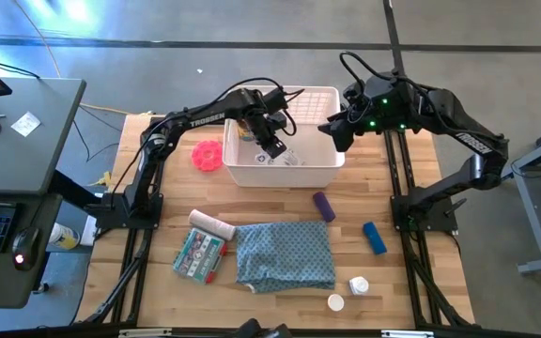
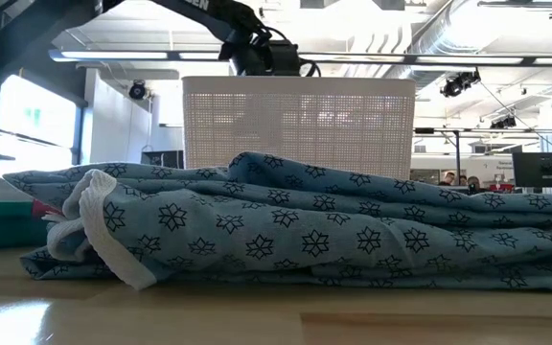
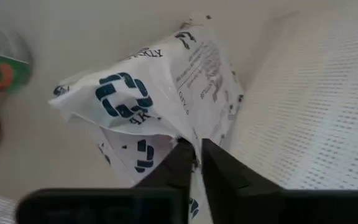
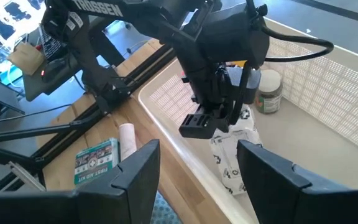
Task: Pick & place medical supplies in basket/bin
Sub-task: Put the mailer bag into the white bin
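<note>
White printed packet [image 3: 166,93] upright in basket [image 1: 322,171]

low view: the patterned cloth [image 2: 305,225] fills the foreground and hides the lower part of the basket [image 2: 298,125] and most of the table behind it. the left arm's gripper is down behind the basket wall, out of sight there.

left wrist view: the printed packet [image 3: 160,93] is partly covered by the left gripper [image 3: 194,158]; its print is too blurred to read. a green and red item [image 3: 2,74] is cut off by the frame edge; cannot tell what it is.

high view: items inside the basket [image 1: 332,99] are partly hidden under the left arm.
</note>
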Action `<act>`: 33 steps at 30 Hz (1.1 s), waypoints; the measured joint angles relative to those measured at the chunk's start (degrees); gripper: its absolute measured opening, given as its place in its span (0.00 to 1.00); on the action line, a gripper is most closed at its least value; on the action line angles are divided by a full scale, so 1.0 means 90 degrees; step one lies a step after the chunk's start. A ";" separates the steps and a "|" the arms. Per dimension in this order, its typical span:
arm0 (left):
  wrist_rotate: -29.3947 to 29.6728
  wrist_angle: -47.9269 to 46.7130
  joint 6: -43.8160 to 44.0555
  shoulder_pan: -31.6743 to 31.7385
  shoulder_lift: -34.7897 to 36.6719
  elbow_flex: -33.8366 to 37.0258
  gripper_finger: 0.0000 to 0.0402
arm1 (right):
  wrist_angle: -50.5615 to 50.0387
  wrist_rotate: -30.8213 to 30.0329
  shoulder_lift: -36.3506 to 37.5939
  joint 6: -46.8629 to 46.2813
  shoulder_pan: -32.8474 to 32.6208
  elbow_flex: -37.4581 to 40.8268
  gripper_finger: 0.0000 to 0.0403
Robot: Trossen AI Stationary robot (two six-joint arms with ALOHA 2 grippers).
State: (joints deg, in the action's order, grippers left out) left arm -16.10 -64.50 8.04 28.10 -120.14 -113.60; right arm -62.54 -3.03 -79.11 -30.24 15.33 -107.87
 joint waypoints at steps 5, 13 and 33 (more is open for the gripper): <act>0.0090 0.0002 -0.0015 -0.0058 0.0000 0.0000 0.32 | 0.0002 -0.0003 0.0000 0.0000 0.0000 0.0000 0.51; 0.0447 -0.0242 -0.0011 -0.0039 0.0000 0.0000 0.43 | 0.0005 -0.0131 0.0000 0.0007 0.0000 0.0000 0.51; 0.0466 -0.0392 -0.0005 -0.0039 0.1211 -0.0002 0.58 | 0.0047 -0.0801 -0.0048 0.0074 0.0000 0.0000 0.51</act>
State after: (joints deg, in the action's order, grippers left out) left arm -11.90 -68.03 8.00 27.75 -109.24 -113.62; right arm -62.12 -10.24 -79.54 -29.57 15.33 -107.87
